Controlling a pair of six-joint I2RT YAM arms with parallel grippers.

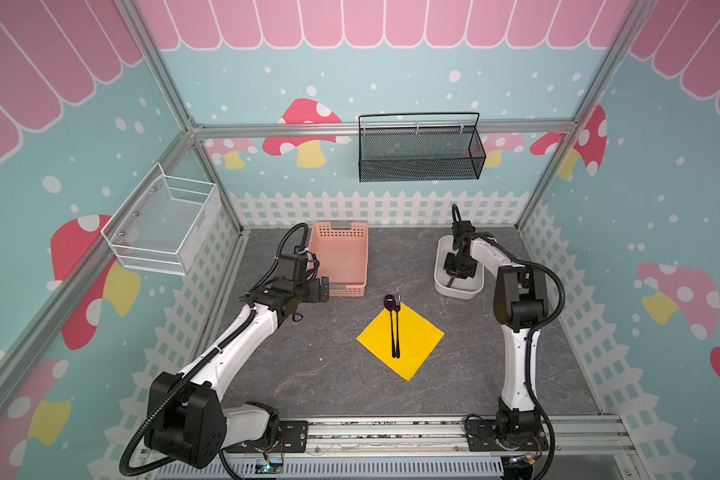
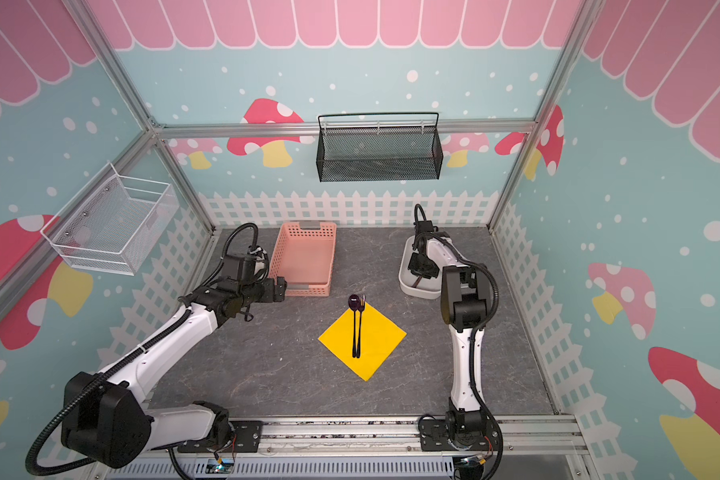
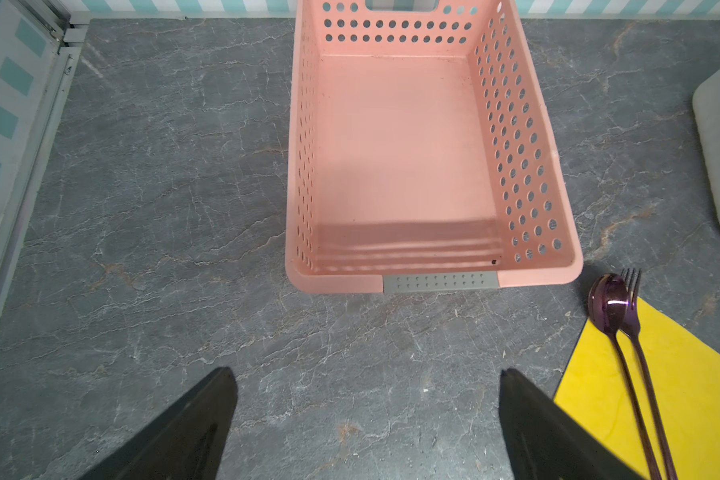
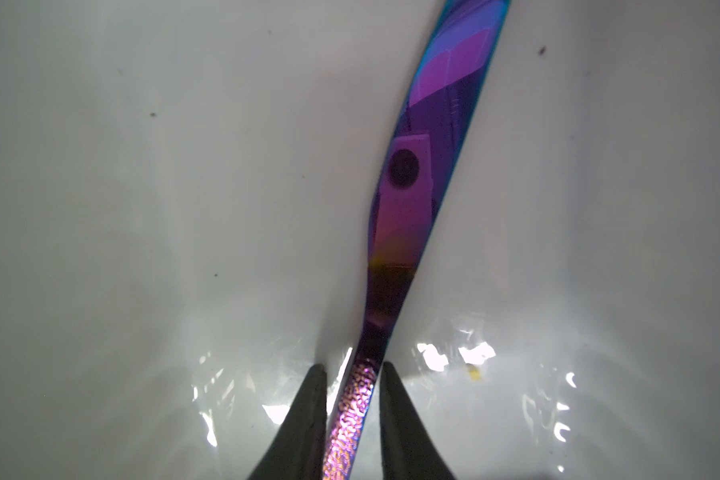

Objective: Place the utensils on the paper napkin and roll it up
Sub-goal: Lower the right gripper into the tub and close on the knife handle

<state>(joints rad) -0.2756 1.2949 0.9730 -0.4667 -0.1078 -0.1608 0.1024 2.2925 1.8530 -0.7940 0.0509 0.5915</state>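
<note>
- Hanging on the left wall is a white wire-mesh basket (image 1: 159,245), boxy and open-topped.
- The left gripper (image 1: 326,288) hovers over the grey, veined, stone-look table (image 1: 308,374), just in front of the pink basket's near left corner. Its two black wedge-shaped fingers (image 3: 200,424) are spread wide with nothing between them.
- The pink basket (image 3: 516,137) is a rectangular plastic tub with smooth walls pierced by rows of round holes and a grey grip strip in its near rim. It stands at the back of the table.
- A long black mesh basket (image 1: 420,153) with a wire handle hangs on the back wall.
- The napkin (image 1: 416,336), a thin flat yellow square, lies near the middle of the table, turned like a diamond.
- The spoon (image 3: 607,303) and fork (image 3: 632,322), slim glossy purple metal, lie side by side and touching along the napkin. The round bowl and the tines reach past its far corner onto the table.
- A white, glossy, round-cornered tub (image 1: 458,293) sits at the right rear.
- The knife (image 4: 404,199) lies inside it, with a mirror-smooth violet-blue blade and a hammered handle.
- The right gripper (image 4: 352,368) is down in the tub, its fingers drawn in close on either side of the knife handle. A bright sliver shows beside one finger, so I cannot tell whether it grips.
</note>
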